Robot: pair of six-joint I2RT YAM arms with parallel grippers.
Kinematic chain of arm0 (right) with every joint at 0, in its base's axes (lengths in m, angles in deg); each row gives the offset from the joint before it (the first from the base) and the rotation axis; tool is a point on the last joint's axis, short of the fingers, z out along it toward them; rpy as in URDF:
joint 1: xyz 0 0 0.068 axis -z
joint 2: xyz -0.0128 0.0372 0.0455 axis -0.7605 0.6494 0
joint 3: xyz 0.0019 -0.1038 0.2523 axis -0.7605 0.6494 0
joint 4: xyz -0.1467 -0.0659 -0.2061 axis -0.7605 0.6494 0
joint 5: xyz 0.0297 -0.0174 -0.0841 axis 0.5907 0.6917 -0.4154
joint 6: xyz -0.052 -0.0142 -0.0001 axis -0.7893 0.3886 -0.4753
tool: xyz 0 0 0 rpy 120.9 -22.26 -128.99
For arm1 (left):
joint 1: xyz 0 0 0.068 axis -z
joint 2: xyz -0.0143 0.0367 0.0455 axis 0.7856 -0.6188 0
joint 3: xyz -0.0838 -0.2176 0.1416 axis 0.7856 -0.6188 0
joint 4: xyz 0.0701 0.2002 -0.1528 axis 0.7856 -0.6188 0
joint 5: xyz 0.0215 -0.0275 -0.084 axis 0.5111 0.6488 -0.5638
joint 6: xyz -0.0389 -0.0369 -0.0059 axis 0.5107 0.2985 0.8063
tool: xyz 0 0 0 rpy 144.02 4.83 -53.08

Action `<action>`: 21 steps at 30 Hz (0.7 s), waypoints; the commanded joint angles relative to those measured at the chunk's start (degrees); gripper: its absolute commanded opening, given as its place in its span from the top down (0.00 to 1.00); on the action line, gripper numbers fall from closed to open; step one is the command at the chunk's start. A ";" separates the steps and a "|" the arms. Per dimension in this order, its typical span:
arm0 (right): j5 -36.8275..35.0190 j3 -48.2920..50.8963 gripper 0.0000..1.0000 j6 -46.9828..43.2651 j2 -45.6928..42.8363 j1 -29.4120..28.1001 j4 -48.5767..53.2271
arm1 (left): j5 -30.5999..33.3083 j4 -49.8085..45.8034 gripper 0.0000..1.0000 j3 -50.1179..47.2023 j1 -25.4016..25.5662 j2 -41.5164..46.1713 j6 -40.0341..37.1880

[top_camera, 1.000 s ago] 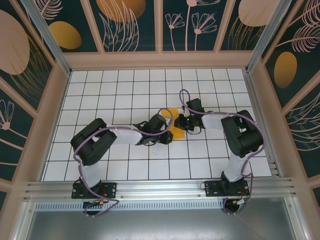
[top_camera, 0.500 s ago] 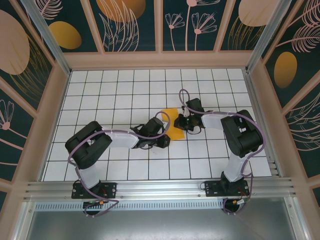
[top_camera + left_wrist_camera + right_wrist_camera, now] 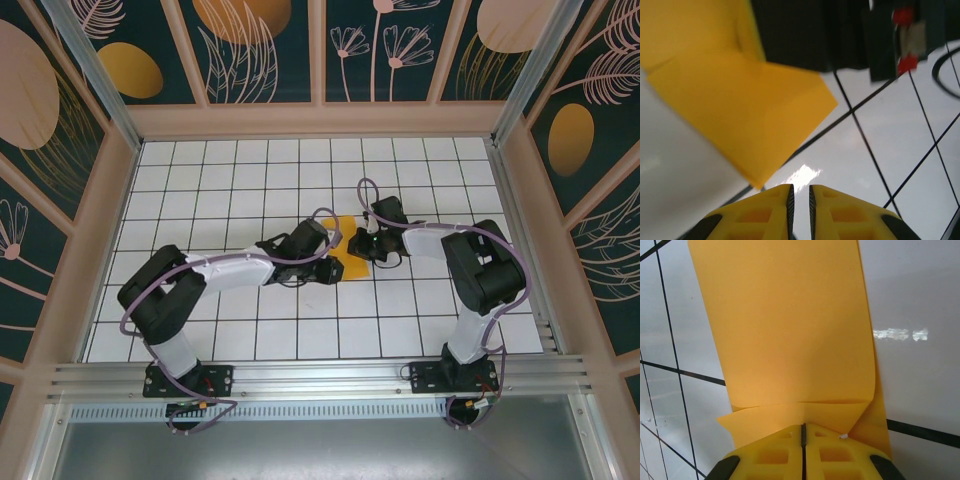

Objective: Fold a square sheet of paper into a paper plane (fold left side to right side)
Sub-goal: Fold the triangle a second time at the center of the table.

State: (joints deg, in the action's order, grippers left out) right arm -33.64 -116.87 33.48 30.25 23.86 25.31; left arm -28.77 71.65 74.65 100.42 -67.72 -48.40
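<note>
The square sheet of paper (image 3: 350, 266), bright orange and creased, lies on the white grid near the table's middle. In the right wrist view it (image 3: 790, 330) stretches away from my right gripper (image 3: 803, 426), bending at a crease just ahead of the tips. That gripper (image 3: 362, 246) is shut, with the sheet's near edge running in under its fingertips. My left gripper (image 3: 333, 268) sits at the sheet's left front. Its yellow fingers (image 3: 765, 210) stand a narrow gap apart with nothing between them (image 3: 800, 189), just short of a corner of the paper (image 3: 750, 115).
White tiled floor (image 3: 250, 180) surrounds the paper, bounded by tan walls (image 3: 320, 120). The right gripper's black body (image 3: 805, 30) stands close behind the paper in the left wrist view. A purple cable (image 3: 365, 190) loops above the right wrist.
The left arm has stretched out, its elbow swinging left, and its gripper has shifted slightly up toward the paper. The right gripper and the paper have stayed put.
</note>
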 commanded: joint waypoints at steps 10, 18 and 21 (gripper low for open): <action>-0.38 -0.95 0.90 0.88 -2.89 -0.42 0.51 | 0.89 0.21 0.81 2.46 -1.09 -10.40 -1.44; 1.18 0.96 0.91 2.67 -7.03 -1.75 -0.09 | 1.23 0.55 0.80 -0.02 -0.97 -10.85 -1.24; 1.68 2.15 0.92 4.57 -6.25 -3.64 -2.39 | 1.76 0.62 0.81 0.02 -1.02 -10.85 -1.07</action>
State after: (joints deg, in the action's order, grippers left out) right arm -33.33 -116.41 35.68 24.61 22.06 24.21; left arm -28.71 74.47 76.62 99.58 -76.62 -48.86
